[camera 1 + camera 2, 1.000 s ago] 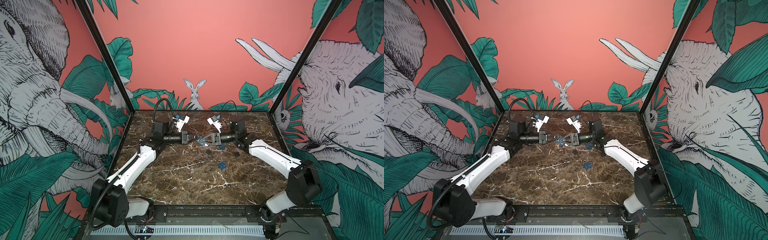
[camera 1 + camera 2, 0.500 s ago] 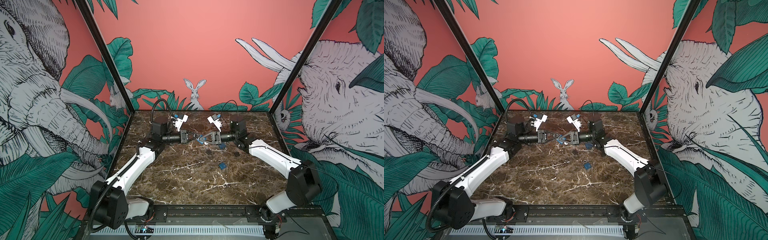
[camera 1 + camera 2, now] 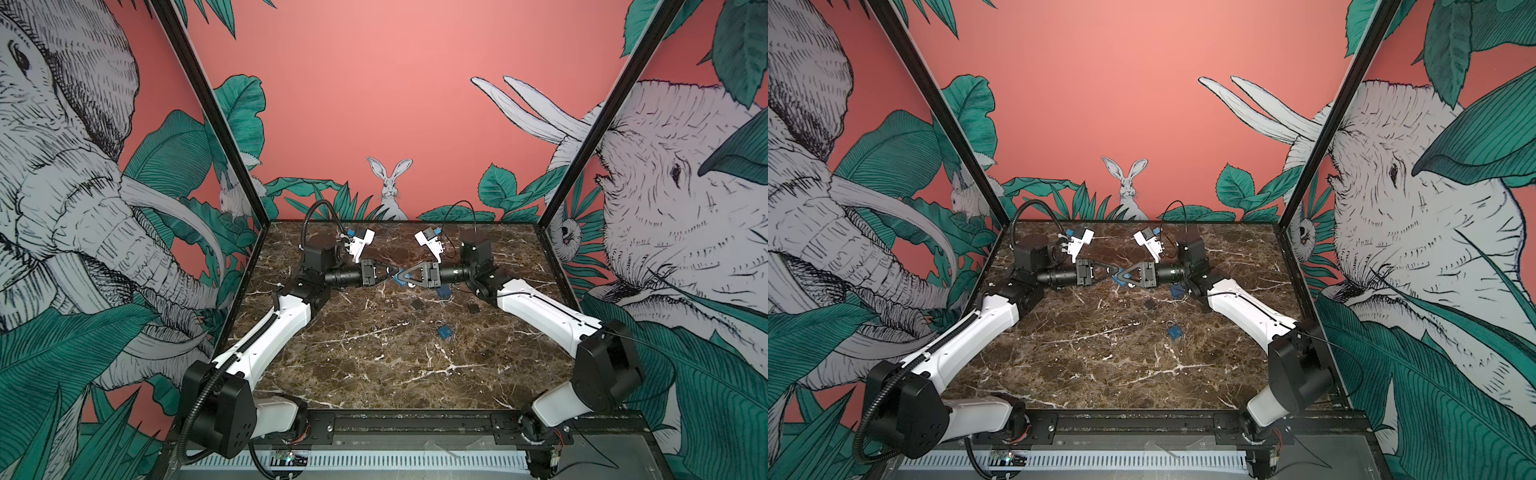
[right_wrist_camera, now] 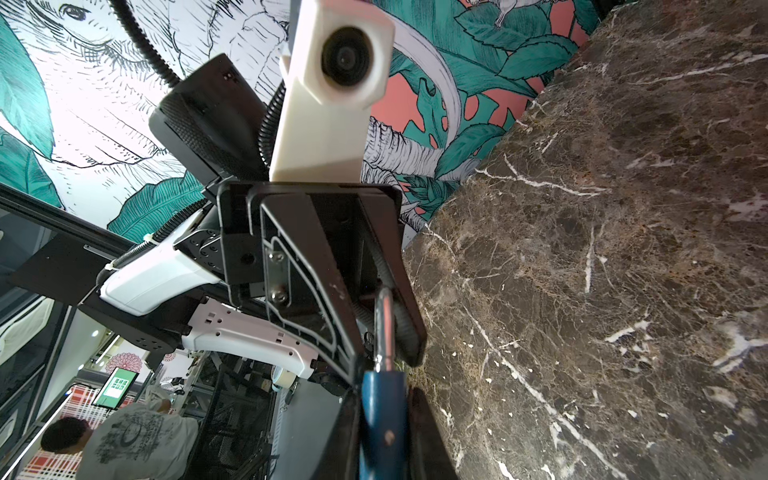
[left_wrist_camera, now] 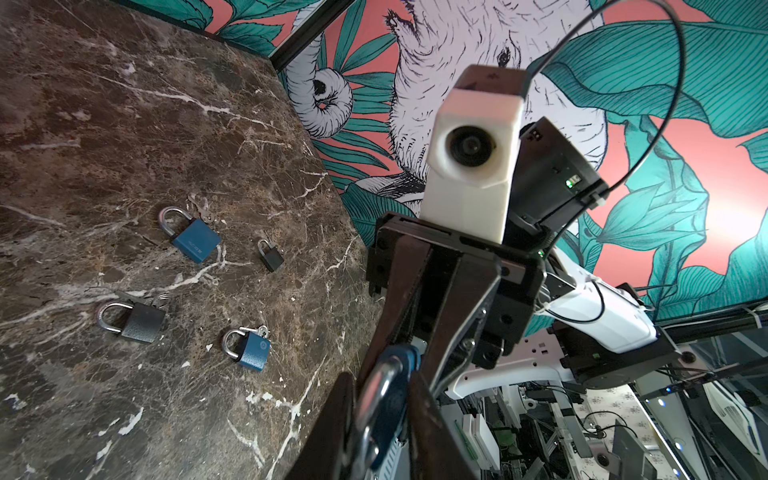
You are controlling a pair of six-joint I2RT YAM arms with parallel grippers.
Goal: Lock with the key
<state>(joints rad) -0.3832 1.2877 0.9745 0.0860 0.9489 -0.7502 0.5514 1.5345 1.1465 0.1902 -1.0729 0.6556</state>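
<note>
A: Above the back middle of the surface [image 3: 374, 374], where was the lock?

B: The blue padlock [image 4: 382, 419] hung clear of the marble, between the two arms. The right hand [image 5: 409, 355] was closed on its blue body. The left hand [image 4: 384, 351] stood narrowly parted on either side of the shackle [image 4: 384, 316]. I could not tell whether it pressed the steel.

A: And the key?

B: No view showed a key in the held lock, and its keyway was hidden.

A: What could have gone wrong?

B: I judged that a push on the shackle off its line would twist the body in the right hand's pinch. The shackle's leg would then miss its hole. A loosened grip would drop the lock onto the surface, near the spare padlocks.

A: Which view gave what?

B: Only the left wrist view showed the spares plainly. There were a larger blue padlock [image 5: 195, 245], a small black padlock [image 5: 271, 257], a grey padlock [image 5: 133, 322] with a key ring [image 5: 160, 298] beside it, and a smaller blue padlock [image 5: 248, 351]. In both top views they were specks. The right wrist view showed none of them, yet it alone showed the blue body seated between the right hand's fingers [image 4: 347, 440]. Only the top views showed both arms meeting tip to tip.
</note>
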